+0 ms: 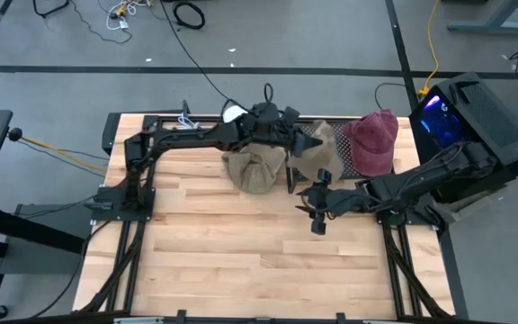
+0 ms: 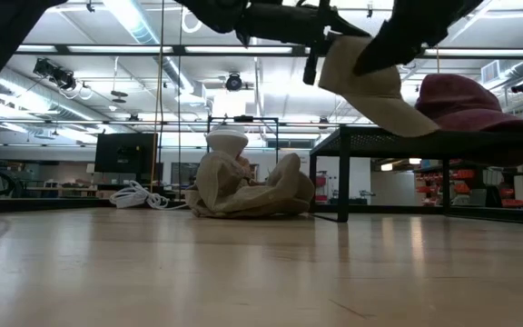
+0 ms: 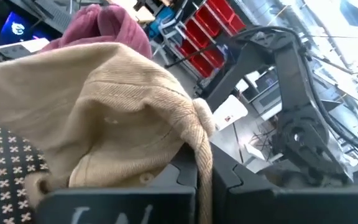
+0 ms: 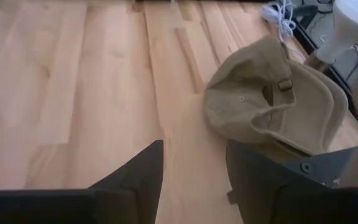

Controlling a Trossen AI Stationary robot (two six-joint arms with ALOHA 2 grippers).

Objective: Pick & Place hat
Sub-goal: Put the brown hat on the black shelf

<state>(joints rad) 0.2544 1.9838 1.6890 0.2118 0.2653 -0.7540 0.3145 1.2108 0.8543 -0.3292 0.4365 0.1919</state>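
A tan hat (image 2: 370, 86) hangs in the air over the left end of a black mesh rack (image 2: 398, 141), with my left gripper (image 2: 320, 50) shut on it. The left arm reaches in level from the table's left (image 1: 293, 142). A maroon hat (image 1: 376, 139) rests on the rack top. A second tan hat (image 1: 254, 171) lies crumpled on the wooden table, left of the rack. My right gripper (image 1: 317, 209) hovers open above the table in front of the rack, nothing between its fingers (image 4: 194, 180). My left gripper pinches the tan hat's stitched rim edge (image 3: 200, 146) between its two fingers, coming in level from the table's left. The hat hangs tilted, its brim (image 2: 398, 113) sloping down toward the rack top. Whether the brim's tip touches the mesh I cannot tell.
A white rounded stand (image 2: 226, 141) sits at the table's far edge behind the crumpled hat, with white cable (image 2: 139, 195) beside it. The table's near half (image 1: 241, 261) is bare wood. A black box with a blue light (image 1: 475, 117) stands past the right edge.
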